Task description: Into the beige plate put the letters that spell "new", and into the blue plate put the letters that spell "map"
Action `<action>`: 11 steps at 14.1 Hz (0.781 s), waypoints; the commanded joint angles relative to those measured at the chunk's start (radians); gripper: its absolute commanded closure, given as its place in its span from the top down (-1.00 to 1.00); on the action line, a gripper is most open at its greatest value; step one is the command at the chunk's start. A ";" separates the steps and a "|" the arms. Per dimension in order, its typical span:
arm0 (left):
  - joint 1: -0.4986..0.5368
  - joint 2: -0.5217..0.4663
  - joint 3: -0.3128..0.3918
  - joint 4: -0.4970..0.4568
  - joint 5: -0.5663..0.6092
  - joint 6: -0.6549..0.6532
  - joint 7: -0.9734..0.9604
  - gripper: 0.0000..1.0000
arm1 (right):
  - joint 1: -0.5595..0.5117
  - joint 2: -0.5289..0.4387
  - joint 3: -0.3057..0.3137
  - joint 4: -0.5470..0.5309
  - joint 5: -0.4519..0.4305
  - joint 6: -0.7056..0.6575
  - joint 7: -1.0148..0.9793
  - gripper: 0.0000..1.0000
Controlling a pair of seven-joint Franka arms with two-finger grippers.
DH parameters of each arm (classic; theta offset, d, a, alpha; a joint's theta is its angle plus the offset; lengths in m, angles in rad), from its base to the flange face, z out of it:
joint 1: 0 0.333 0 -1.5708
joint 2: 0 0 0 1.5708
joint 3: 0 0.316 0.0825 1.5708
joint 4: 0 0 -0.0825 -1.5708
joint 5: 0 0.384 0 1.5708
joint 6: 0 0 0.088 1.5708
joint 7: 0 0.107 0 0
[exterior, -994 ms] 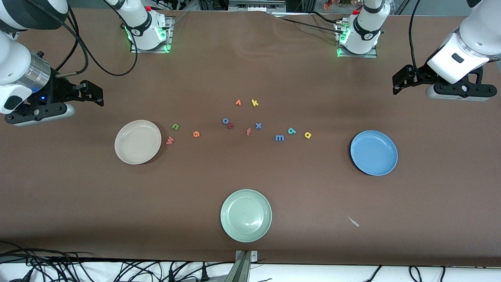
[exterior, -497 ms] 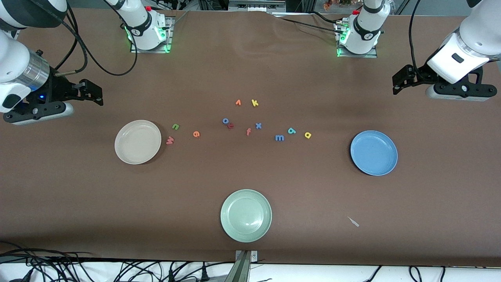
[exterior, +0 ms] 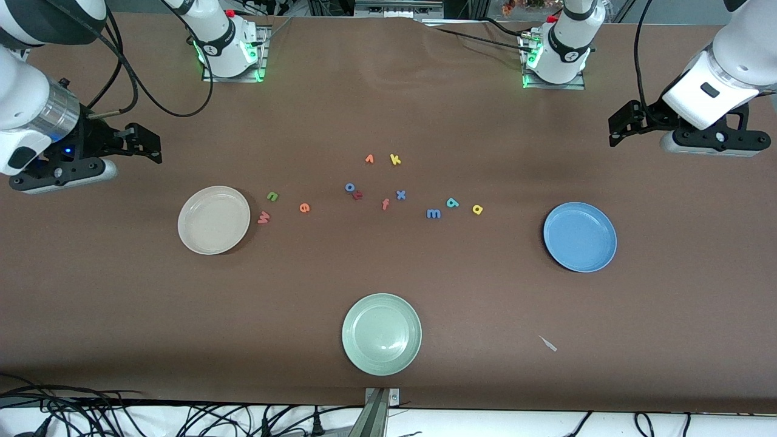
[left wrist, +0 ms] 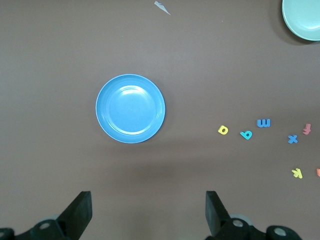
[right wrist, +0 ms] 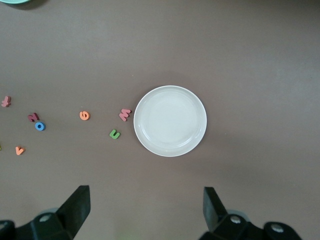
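near the table's [exterior: 388,103] middle lie n [exterior: 272,196], e [exterior: 305,207], w [exterior: 263,216] beside the beige plate [exterior: 213,220]; m [exterior: 433,213], a [exterior: 452,203], p [exterior: 478,209] toward the blue plate [exterior: 580,237]. left gripper [left wrist: 147,212] and right gripper [right wrist: 145,210] hover spread, empty.

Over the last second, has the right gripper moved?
Yes, slightly. The open right gripper, up over bare table toward the right arm's end, drifted away from the beige plate, then came back to about where it started.

No printed text; perhaps too small.
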State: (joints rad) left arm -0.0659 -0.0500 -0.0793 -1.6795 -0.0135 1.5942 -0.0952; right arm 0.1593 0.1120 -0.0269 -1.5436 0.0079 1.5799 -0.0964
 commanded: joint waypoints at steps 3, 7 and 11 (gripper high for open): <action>-0.012 0.012 -0.002 0.018 0.024 -0.019 0.011 1.00 | -0.004 -0.029 0.031 -0.061 0.023 0.048 0.061 1.00; -0.012 0.032 -0.001 0.018 0.020 -0.019 0.003 1.00 | -0.004 -0.028 0.051 -0.104 0.026 0.092 0.076 1.00; -0.063 0.149 -0.014 0.023 0.012 -0.013 0.005 1.00 | -0.004 -0.028 0.125 -0.219 0.026 0.221 0.168 1.00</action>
State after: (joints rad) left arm -0.0907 0.0178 -0.0864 -1.6835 -0.0136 1.5883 -0.0922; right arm 0.1604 0.1122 0.0657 -1.6840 0.0200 1.7371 0.0320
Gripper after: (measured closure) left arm 0.000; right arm 0.000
